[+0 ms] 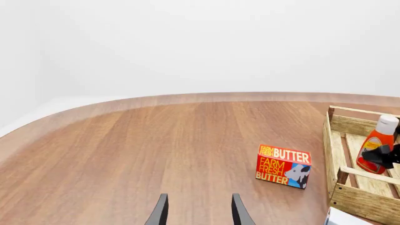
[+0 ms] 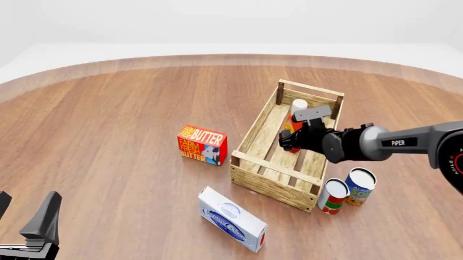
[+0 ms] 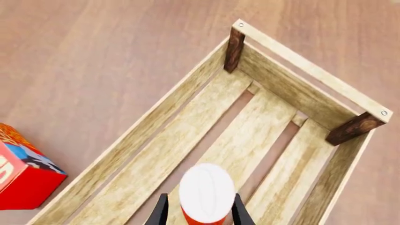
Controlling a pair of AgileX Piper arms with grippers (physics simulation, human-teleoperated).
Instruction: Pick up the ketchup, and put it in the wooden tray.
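Observation:
The ketchup, a red-orange bottle with a white cap, stands about upright inside the wooden tray, near its middle. My right gripper is open around the bottle's body. The right wrist view looks down on the cap between my fingers, over the tray's slat floor. The left wrist view shows the bottle in the tray; I cannot tell if it touches the floor. My left gripper is open and empty near the table's front left, also seen in its own view.
A red butter box stands left of the tray, also in the left wrist view. A white-and-blue box lies in front of the tray. Two cans stand at the tray's near right corner.

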